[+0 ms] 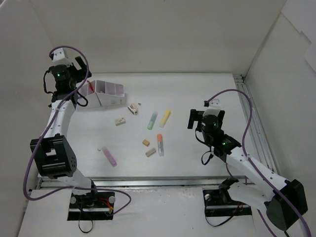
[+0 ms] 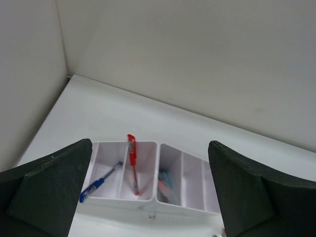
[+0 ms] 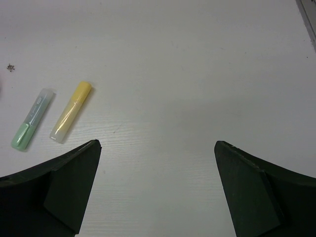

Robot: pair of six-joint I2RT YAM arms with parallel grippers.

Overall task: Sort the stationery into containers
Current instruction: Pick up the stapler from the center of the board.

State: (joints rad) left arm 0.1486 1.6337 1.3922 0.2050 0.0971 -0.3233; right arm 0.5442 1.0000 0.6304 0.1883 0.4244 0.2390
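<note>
Beneath the left pincer (image 2: 149, 144), the organizer box (image 2: 121, 199) is smooth white plastic. Ahead of the right pincer (image 3: 157, 143), the yellow marker (image 3: 71, 112) is translucent plastic, the surface (image 3: 197, 59) matt.

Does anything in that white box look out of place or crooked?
Only slightly: the thin red pen in the white divided organizer box leans slanted, its top end poking past the far rim. The blue pen beside it lies inside. Nothing looks spilled or damaged.
</note>
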